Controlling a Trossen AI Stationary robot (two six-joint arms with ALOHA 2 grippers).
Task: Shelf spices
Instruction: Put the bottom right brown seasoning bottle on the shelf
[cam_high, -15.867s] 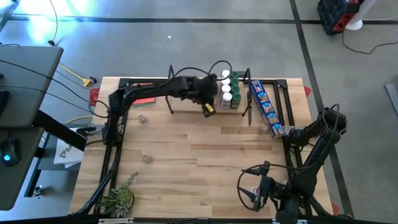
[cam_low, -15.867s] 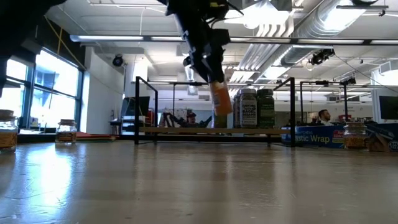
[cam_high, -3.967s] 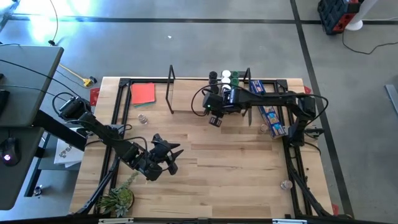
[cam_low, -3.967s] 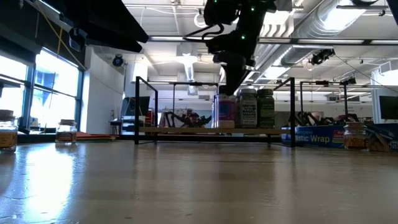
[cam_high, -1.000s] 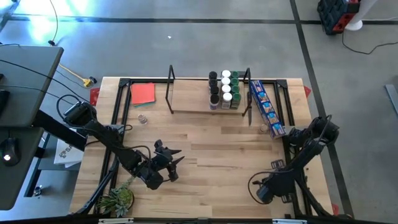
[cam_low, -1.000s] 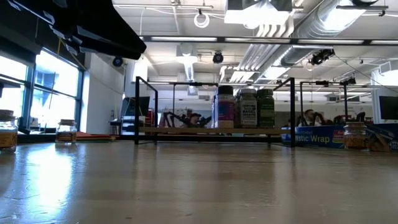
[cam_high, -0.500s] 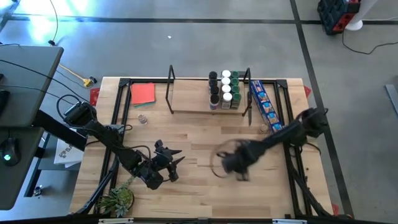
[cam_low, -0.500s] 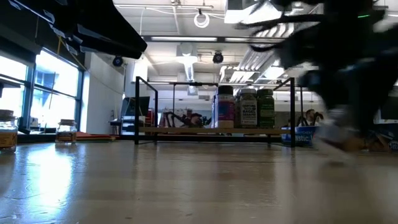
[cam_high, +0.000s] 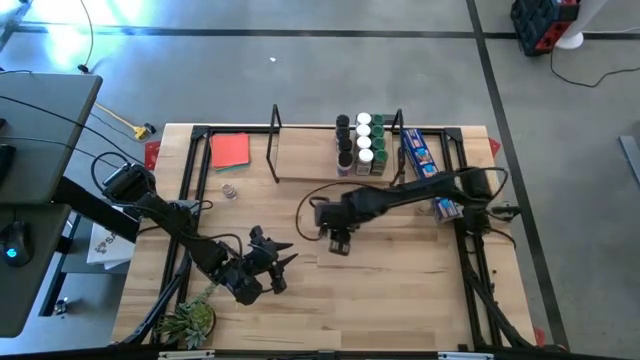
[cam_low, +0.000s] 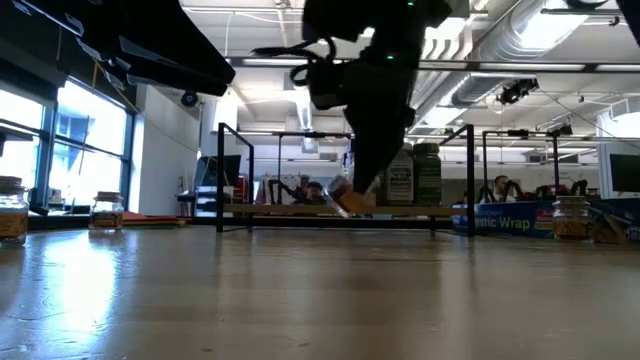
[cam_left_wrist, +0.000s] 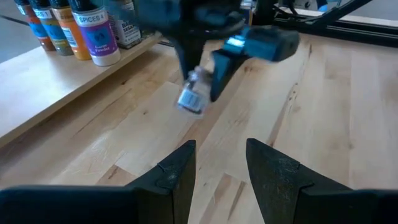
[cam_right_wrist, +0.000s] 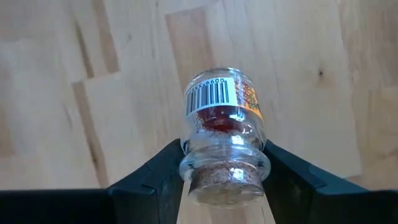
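Note:
My right gripper (cam_high: 338, 242) hangs over the middle of the table, shut on a small clear spice jar (cam_right_wrist: 222, 127) with a cork top, red spice and a barcode label. The jar also shows in the low view (cam_low: 341, 197) and the left wrist view (cam_left_wrist: 191, 99). The shelf (cam_high: 308, 166) stands at the far edge, with several jars (cam_high: 360, 146) upright at its right end. My left gripper (cam_high: 276, 262) waits open over the near left of the table, with nothing between its fingers (cam_left_wrist: 179, 169). My right gripper pinches the jar's neck (cam_right_wrist: 194, 159), just below the cork, between its two fingers (cam_right_wrist: 163, 169). The fingers come from above, pointing steeply down. The jar hangs clear of the table, cork toward the wrist and bottom tilted downward.
Loose jars stand on the table at the left (cam_high: 229, 191) (cam_low: 105, 211) and at the right (cam_low: 571, 216). A long blue box (cam_high: 428, 172) lies right of the shelf, a red card (cam_high: 230, 150) at the far left, and a plant (cam_high: 190, 322) at the near left corner.
My right gripper has swept fast from right of the table's near middle toward the left and the far edge, sinking lower and tipping to point steeply down. The jar now hangs in it, clear of the table.

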